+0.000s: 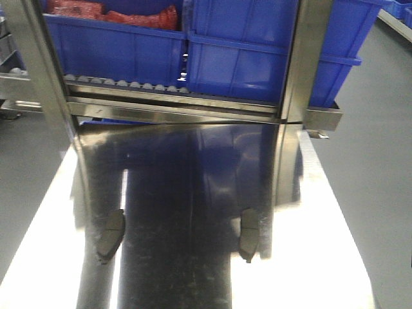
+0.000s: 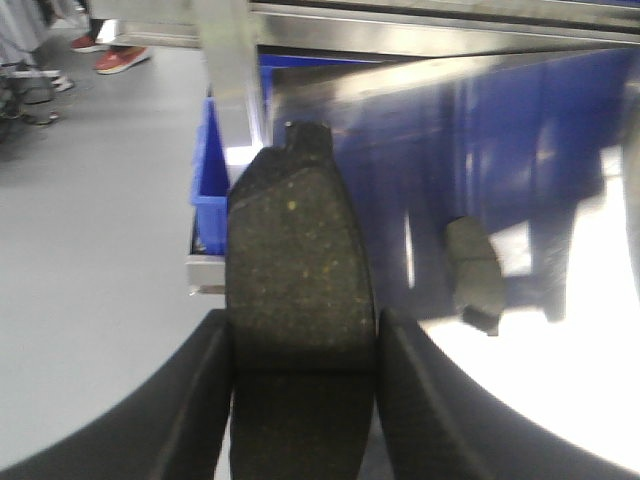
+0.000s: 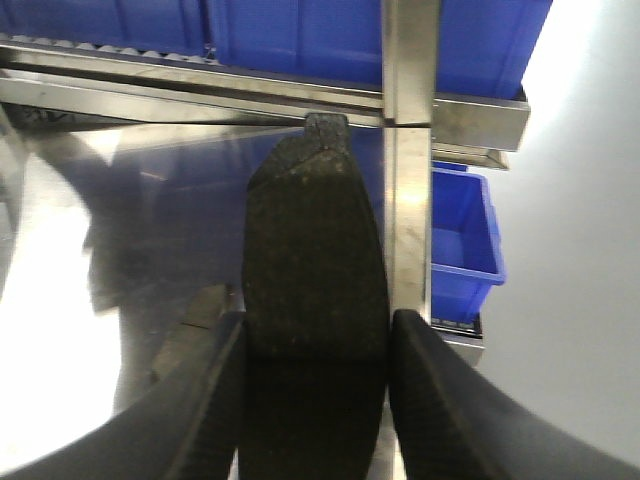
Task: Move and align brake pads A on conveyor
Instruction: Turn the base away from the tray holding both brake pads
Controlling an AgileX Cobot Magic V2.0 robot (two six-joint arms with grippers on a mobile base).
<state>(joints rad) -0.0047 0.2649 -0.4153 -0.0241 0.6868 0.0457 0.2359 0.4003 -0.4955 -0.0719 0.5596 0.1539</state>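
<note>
In the left wrist view my left gripper [image 2: 300, 325] is shut on a dark speckled brake pad [image 2: 298, 230] and holds it lengthwise above the left edge of the steel table. A second pad [image 2: 474, 272] lies on the table to its right. In the right wrist view my right gripper [image 3: 315, 325] is shut on another pad [image 3: 315, 240] near the right steel post. A fourth pad [image 3: 190, 335] lies partly hidden behind my left finger. The front view shows two pads lying flat, one at the left [image 1: 111, 235] and one at the right [image 1: 248, 233], and no grippers. The conveyor is out of view.
The shiny steel table [image 1: 193, 180] reflects the rack behind it. Blue bins [image 1: 244, 58] stand on a roller rack at the back between steel posts [image 1: 302, 64]. A small blue bin [image 3: 462, 240] sits low beside the table's right side. Grey floor flanks both sides.
</note>
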